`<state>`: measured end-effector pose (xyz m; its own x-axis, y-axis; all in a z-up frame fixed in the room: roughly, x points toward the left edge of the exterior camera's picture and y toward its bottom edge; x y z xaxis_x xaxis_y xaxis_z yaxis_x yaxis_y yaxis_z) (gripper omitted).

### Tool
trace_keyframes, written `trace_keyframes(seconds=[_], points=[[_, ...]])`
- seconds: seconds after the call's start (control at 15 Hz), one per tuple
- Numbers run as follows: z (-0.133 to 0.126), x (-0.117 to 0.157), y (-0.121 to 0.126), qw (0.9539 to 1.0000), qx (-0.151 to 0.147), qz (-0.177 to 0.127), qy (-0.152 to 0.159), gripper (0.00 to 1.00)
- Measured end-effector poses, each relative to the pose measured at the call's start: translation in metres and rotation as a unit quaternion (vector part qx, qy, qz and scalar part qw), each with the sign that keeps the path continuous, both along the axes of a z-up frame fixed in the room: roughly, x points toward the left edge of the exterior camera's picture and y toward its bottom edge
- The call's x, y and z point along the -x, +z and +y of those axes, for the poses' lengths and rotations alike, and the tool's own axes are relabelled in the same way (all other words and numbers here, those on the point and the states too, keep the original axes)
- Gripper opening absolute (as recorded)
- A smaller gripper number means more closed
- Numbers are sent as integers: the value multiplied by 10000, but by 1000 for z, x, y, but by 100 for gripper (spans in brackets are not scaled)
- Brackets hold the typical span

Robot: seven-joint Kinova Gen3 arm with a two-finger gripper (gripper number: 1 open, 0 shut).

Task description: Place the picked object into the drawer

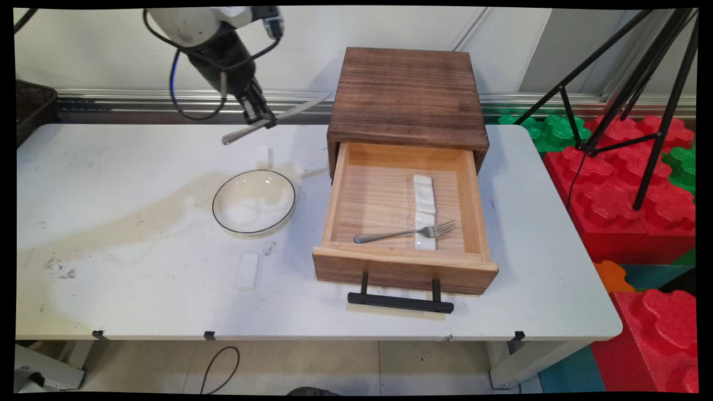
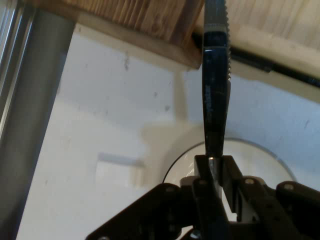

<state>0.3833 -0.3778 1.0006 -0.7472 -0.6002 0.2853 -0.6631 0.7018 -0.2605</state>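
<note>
My gripper hangs above the table's far side, shut on a metal table knife that it holds by its middle, well clear of the surface. The knife lies roughly level, blade toward the wooden drawer box, handle to the left. In the hand view the knife rises from between the fingers, its serrated blade reaching toward the box's corner. Below it sits a white bowl with a dark rim, also seen in the hand view. The open drawer holds a fork and white rests.
A small white cutlery rest lies beyond the bowl, seen in the hand view too, and another lies near the front. The drawer's black handle juts forward. A dark basket sits far left; a tripod and foam blocks stand right.
</note>
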Motion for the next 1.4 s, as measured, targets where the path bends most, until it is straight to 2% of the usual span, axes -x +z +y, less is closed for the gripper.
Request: trace_keyframes(seconds=[0.67,1.4], points=[[-12,73,-5,9990,97,260,-364,0],[-38,154,-31,9967,67,431,-690,0]])
